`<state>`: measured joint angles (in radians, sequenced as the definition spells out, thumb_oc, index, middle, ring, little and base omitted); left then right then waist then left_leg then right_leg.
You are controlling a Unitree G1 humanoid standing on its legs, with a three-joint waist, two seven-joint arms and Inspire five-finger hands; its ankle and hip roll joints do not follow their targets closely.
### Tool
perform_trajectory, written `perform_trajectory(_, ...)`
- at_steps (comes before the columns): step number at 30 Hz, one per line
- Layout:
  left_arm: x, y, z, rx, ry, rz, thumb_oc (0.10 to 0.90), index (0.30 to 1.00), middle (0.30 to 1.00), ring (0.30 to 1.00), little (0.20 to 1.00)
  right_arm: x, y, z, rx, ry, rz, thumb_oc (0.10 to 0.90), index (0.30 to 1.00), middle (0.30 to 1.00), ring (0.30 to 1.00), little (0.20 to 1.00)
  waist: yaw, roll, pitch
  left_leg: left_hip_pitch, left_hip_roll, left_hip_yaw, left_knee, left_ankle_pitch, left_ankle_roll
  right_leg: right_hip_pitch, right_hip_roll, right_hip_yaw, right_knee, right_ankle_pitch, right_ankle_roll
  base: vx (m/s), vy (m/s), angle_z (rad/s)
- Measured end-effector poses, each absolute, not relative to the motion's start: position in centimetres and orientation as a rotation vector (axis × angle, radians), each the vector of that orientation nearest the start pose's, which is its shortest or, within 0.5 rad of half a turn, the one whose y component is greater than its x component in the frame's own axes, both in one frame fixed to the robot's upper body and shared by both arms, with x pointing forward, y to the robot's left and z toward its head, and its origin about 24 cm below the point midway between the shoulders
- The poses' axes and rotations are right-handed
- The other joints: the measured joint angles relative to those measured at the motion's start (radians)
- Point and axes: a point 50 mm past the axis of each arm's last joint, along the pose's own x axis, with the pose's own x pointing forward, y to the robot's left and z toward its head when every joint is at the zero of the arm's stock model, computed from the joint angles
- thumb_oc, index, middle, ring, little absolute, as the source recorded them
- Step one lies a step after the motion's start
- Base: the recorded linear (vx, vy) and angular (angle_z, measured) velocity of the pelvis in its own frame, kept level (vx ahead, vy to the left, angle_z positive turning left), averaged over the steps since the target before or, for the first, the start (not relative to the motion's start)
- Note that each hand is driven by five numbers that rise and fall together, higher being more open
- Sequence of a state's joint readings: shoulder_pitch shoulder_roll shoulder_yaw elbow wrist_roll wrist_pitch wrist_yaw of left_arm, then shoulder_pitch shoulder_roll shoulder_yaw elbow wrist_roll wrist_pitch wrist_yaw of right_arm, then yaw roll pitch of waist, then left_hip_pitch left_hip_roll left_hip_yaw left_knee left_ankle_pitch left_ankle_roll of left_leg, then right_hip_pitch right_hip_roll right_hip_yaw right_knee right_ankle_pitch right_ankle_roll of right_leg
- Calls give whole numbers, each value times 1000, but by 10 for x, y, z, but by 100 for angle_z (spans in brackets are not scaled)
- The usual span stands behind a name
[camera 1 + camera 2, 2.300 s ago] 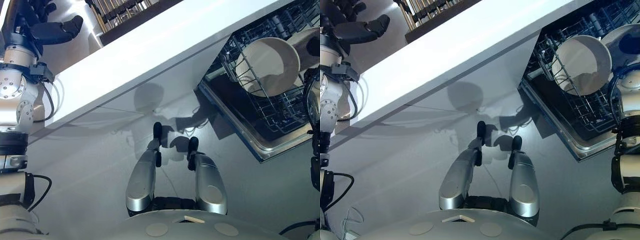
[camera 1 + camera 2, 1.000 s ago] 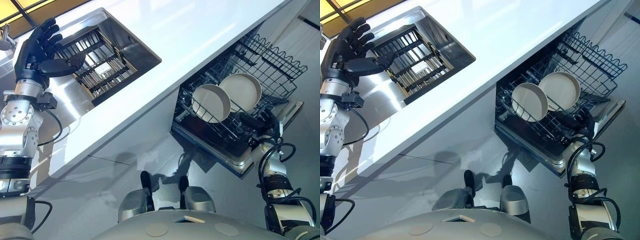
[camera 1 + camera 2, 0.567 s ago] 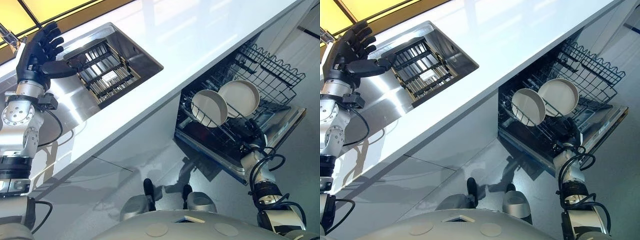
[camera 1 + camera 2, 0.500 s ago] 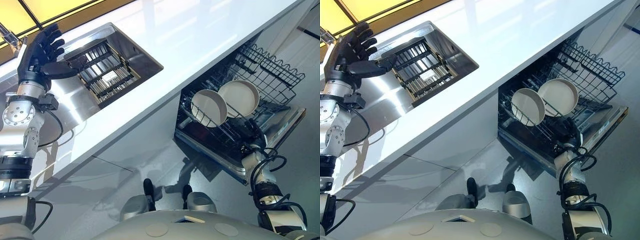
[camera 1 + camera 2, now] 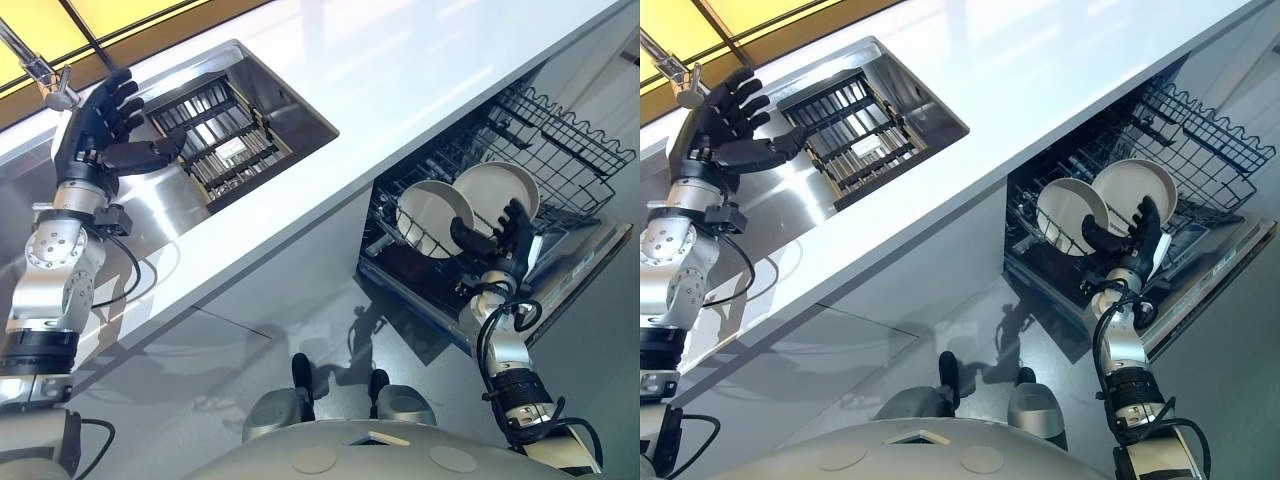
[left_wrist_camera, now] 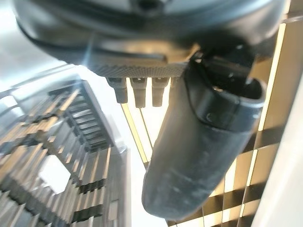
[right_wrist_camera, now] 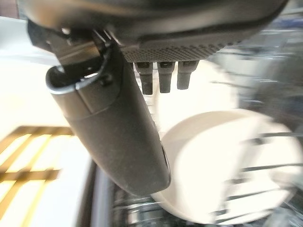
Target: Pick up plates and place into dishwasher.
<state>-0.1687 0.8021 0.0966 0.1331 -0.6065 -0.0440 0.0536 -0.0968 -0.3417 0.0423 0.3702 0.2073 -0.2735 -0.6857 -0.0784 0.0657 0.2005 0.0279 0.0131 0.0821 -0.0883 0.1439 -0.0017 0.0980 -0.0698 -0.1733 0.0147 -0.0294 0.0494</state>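
Two white plates (image 5: pixel 432 216) (image 5: pixel 497 192) stand on edge in the wire rack (image 5: pixel 560 150) of the open dishwasher under the counter. My right hand (image 5: pixel 505 238) hovers just in front of them, fingers straight and spread, holding nothing; one plate (image 7: pixel 222 165) shows past its thumb in the right wrist view. My left hand (image 5: pixel 105 130) is raised over the steel sink (image 5: pixel 250 90) at the far left, open and empty. In the sink lies a dark slatted drying rack (image 5: pixel 215 135), also seen past my left hand (image 6: pixel 199 142) as the rack (image 6: pixel 52 156).
A long white countertop (image 5: pixel 400 80) runs diagonally above the dishwasher. A chrome tap (image 5: pixel 40 70) rises beside the sink near my left hand. The dishwasher door (image 5: pixel 590 270) is folded down below the rack. Grey floor (image 5: pixel 300 310) lies in front of the cabinets.
My right hand has moved to just in front of the plates. My left hand shifted slightly right over the sink. The camera has also moved.
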Motion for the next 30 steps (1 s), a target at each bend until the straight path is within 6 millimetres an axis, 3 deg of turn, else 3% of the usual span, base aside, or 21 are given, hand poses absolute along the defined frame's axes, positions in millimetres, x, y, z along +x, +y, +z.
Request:
perform_trajectory(8, 264, 328, 141, 165, -153, 236, 800, 900, 900, 900, 900, 235, -283, 19, -96, -11, -818, 800, 900, 900, 900, 900, -21, 10, -4, 3, 3, 8, -1, 0, -1, -6, 1, 15, 3, -1, 1, 3, 20, -6)
perform_trajectory(18, 261, 326, 130, 127, -138, 245, 800, 900, 900, 900, 900, 215, -289, -15, -108, 176, -824, 800, 900, 900, 900, 900, -42, 21, -10, 12, 5, 14, -1, -3, -3, -3, 4, 25, 3, -1, 1, 5, -3, -4)
perform_trajectory(27, 261, 326, 130, 127, -138, 245, 800, 900, 900, 900, 900, 208, -286, -37, 47, 287, -773, 800, 900, 900, 900, 900, -41, 22, -10, 13, 5, 8, -1, -3, -3, 4, 4, 22, 3, -1, 1, 3, -1, 0)
perform_trajectory(30, 261, 326, 130, 127, -137, 244, 800, 900, 900, 900, 900, 207, -290, -41, 202, 287, -804, 800, 900, 900, 900, 900, -40, 21, -10, 18, 5, 4, -1, -2, -3, 10, 4, 18, 3, -1, 1, 32, -15, 4)
